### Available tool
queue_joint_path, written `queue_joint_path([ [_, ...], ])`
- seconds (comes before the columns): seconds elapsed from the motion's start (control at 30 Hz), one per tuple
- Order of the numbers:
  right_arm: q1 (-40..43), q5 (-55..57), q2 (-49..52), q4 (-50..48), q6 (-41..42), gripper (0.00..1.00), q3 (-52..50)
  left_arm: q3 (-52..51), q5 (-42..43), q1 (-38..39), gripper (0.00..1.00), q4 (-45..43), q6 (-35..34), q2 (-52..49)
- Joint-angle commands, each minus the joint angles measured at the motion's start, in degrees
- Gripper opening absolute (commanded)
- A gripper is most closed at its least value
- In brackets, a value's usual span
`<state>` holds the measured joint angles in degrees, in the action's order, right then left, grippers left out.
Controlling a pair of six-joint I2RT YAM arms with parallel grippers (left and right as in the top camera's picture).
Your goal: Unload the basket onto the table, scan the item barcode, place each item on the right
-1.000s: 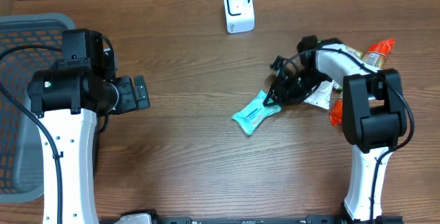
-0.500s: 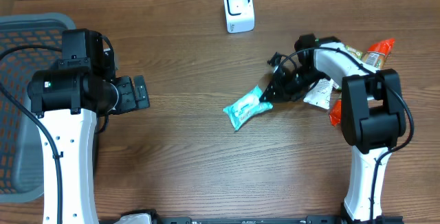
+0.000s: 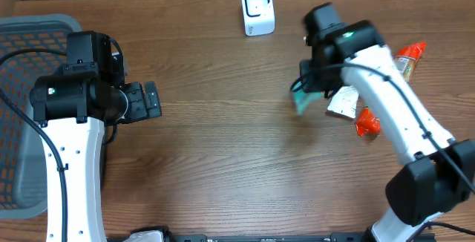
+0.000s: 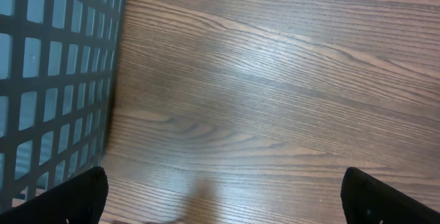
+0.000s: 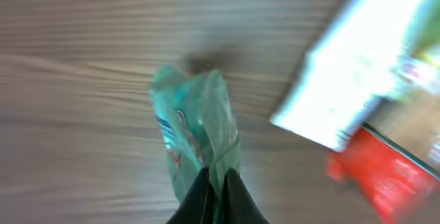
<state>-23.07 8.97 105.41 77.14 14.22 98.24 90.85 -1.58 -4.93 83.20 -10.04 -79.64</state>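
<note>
**Teal packet picked up, ready to carry to the scanner**
The right gripper is now shut on the edge of the teal packet, which has come up off the table and hangs below it. The left gripper waits wide open. The white scanner stands farther back, probably the next stop.

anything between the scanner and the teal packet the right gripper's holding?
No. Overhead shows only bare table between the scanner and the teal packet pinched in the right gripper.
</note>
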Motion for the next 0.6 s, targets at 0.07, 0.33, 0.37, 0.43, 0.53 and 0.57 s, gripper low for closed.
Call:
queue_joint_path([
  [0.07, -7.2, 28.6, 4.4, 4.3, 13.8, 0.03, 0.1, 0.7, -0.3, -0.3, 1.0, 0.1, 1.3, -0.1],
  [0.33, -11.6, 28.2, 14.1, 6.7, 19.0, 0.04, 0.1, 0.7, -0.3, -0.3, 1.0, 0.1, 1.3, -0.1],
  [0.37, -12.2, 27.9, 14.9, 6.6, 19.0, 0.04, 0.1, 0.7, -0.3, -0.3, 1.0, 0.1, 1.3, -0.1],
  [0.43, -13.8, 27.2, 16.3, 6.1, 18.8, 0.04, 0.1, 0.7, -0.3, -0.3, 1.0, 0.1, 1.3, -0.1],
  [0.53, -16.7, 25.1, 16.9, 4.8, 18.3, 0.04, 0.1, 0.7, -0.3, -0.3, 1.0, 0.1, 1.3, -0.1],
  [0.57, -17.6, 24.2, 16.9, 4.2, 18.0, 0.04, 0.1, 0.7, -0.3, -0.3, 1.0, 0.1, 1.3, -0.1],
])
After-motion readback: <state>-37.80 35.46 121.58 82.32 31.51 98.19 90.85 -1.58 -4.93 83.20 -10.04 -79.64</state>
